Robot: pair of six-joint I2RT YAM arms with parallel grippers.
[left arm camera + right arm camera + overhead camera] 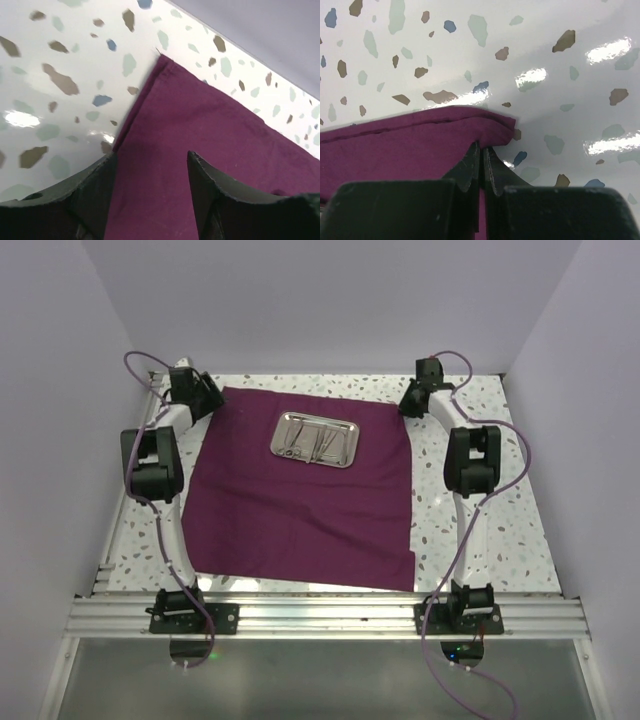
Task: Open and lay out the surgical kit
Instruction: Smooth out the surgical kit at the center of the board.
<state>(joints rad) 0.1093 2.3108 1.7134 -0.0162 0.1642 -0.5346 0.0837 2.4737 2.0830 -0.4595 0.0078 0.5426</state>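
Observation:
The dark magenta cloth wrap (300, 500) lies spread flat on the table. The small steel tray (279, 437) sits on its far middle, with thin silver instruments (312, 446) inside. My left gripper (210, 396) is at the cloth's far left corner. In the left wrist view it (150, 156) is open, its jaws straddling the cloth (200, 130) just behind the corner, holding nothing. My right gripper (408, 403) is at the far right corner. In the right wrist view it (481, 148) is shut on the folded-up cloth corner (410, 145).
The speckled white tabletop (394, 522) shows around the cloth. Purple cables loop off both arms (150, 465) (470, 460). Grey walls enclose the back and sides. A metal rail (320, 618) runs along the near edge.

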